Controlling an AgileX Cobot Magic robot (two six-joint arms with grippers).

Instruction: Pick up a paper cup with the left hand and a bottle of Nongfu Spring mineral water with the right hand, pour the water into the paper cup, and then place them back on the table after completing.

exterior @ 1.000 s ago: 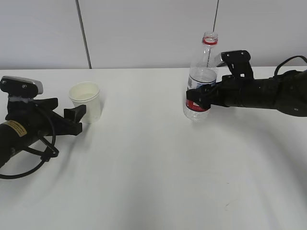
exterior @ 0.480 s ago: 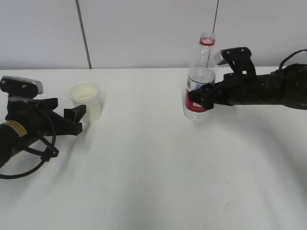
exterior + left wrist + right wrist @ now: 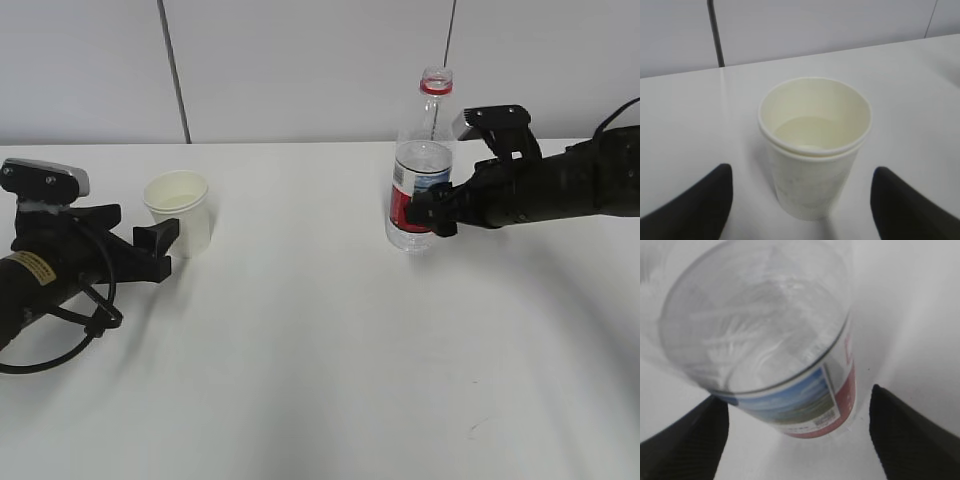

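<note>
The paper cup (image 3: 180, 212) stands upright on the white table (image 3: 320, 360) at the left, with pale liquid in it. In the left wrist view the cup (image 3: 815, 145) sits ahead of and between the fingers. My left gripper (image 3: 160, 250), on the arm with the yellow sticker, is open and not touching it. The Nongfu Spring bottle (image 3: 421, 180), uncapped with a red neck ring, stands upright on the table, partly full of clear water (image 3: 424, 165). My right gripper (image 3: 430, 212) is open around its lower part. In the right wrist view the bottle (image 3: 775, 340) has a gap to the right finger (image 3: 905, 435).
A grey-white wall with two dark vertical seams runs along the table's far edge. Loose black cables (image 3: 70, 330) of the left arm lie on the table at the front left.
The bottle still stands upright on the table. The right gripper has opened and slid slightly right. The left arm and the cup have not moved.
</note>
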